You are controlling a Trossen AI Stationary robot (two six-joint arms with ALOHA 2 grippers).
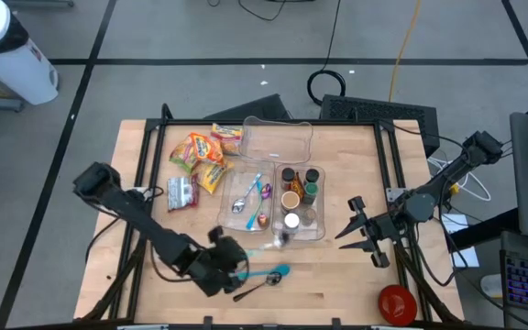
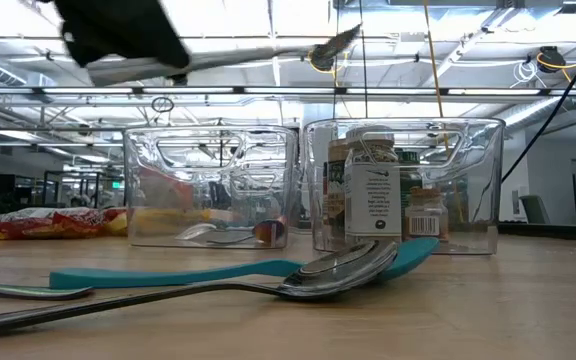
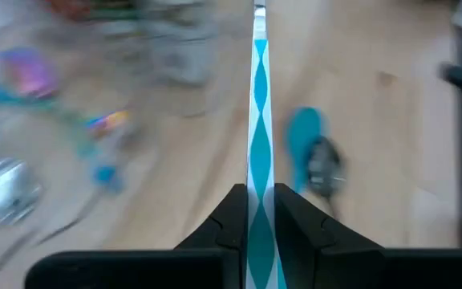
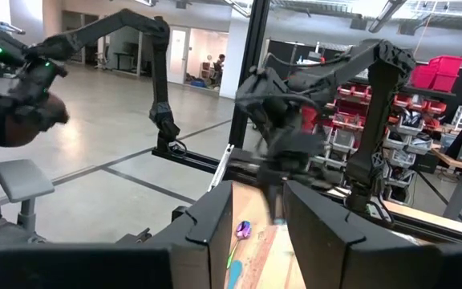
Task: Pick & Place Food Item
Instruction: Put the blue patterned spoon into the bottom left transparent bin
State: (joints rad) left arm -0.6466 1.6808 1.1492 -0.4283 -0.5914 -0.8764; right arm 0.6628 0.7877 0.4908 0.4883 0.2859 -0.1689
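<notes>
My left gripper (image 3: 259,217) hangs above the table's near middle (image 1: 235,260), shut on a long thin utensil (image 3: 258,112) with a teal-and-white diamond pattern. In the low view that utensil (image 2: 258,55) runs out from the gripper (image 2: 128,35), high over the table. Under it a teal spoon (image 1: 278,272) and a metal spoon (image 1: 257,284) lie flat on the wood. Several snack packets (image 1: 200,156) lie at the far left. My right gripper (image 1: 351,234) waits open over the table's right side. My left gripper pinches the utensil's patterned handle (image 3: 258,189) between its two fingers. The handle runs along the fingers and sticks out ahead of them. The utensil is lifted clear of the table and lies nearly level, its free tip (image 2: 336,42) a little higher.
Three clear bins stand mid-table: a bare one (image 1: 278,137) at the back, one (image 1: 250,197) with cutlery, and one (image 1: 301,197) with small bottles. A red round thing (image 1: 397,302) sits at the near right corner. Bare wood lies at the near left.
</notes>
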